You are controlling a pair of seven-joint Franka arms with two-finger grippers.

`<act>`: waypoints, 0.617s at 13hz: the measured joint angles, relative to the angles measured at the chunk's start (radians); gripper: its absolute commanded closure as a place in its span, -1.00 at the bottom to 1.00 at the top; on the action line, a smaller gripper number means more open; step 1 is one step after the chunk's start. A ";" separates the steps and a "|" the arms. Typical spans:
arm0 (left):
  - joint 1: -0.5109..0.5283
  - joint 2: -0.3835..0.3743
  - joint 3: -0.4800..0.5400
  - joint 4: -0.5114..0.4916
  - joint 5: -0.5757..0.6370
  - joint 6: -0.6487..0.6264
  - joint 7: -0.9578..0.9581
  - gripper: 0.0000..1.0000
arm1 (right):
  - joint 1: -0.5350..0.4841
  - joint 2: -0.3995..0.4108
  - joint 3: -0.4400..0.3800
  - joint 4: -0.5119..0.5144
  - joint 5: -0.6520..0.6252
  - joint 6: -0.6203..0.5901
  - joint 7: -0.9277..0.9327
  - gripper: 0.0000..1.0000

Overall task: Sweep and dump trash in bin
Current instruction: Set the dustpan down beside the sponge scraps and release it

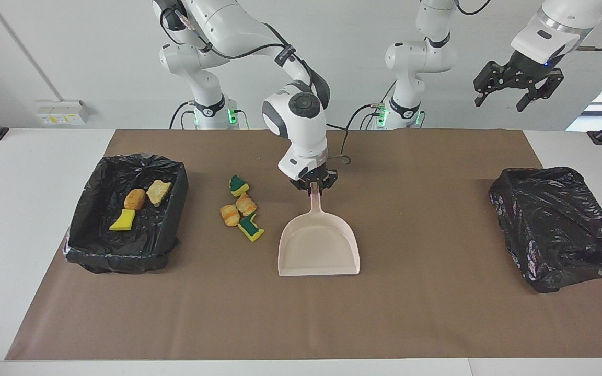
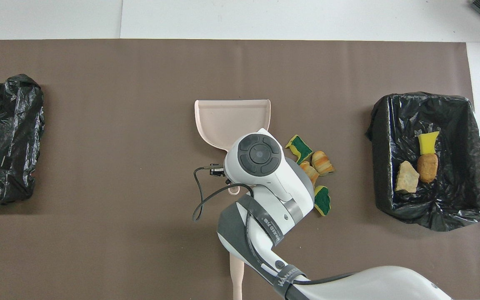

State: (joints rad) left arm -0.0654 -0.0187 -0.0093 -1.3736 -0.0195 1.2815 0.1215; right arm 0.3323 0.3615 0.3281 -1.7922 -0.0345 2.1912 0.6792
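Several bits of trash (image 1: 241, 209) (image 2: 321, 162), green-yellow sponge scraps and orange bread-like lumps, lie in a cluster on the brown mat. Beside them, toward the left arm's end, a beige dustpan (image 1: 319, 245) (image 2: 231, 118) lies flat with its handle pointing at the robots. My right gripper (image 1: 314, 186) is at the tip of that handle, fingers parted around it; in the overhead view the wrist hides it. The bin (image 1: 92, 172) (image 2: 473, 125), lined with a black bag, stands at the right arm's end and holds three bits of trash (image 1: 136, 201) (image 2: 427, 166). My left gripper (image 1: 510, 96) waits open, high above the left arm's end.
A second box wrapped in a black bag (image 1: 557, 224) (image 2: 2, 137) stands at the left arm's end. A beige handle (image 2: 236, 279) lies on the mat near the robots' edge, under the right arm. A loose cable (image 2: 200, 196) hangs from the right wrist.
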 measured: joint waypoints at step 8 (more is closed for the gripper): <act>-0.002 0.007 -0.009 -0.022 0.000 0.091 0.000 -1.00 | 0.067 -0.299 0.018 -0.076 0.180 -0.403 -0.061 -1.00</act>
State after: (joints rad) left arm -0.0676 -0.0120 -0.0184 -1.3957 -0.0198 1.3722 0.1214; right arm 0.3991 0.0622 0.3466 -1.8678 0.1453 1.7881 0.6183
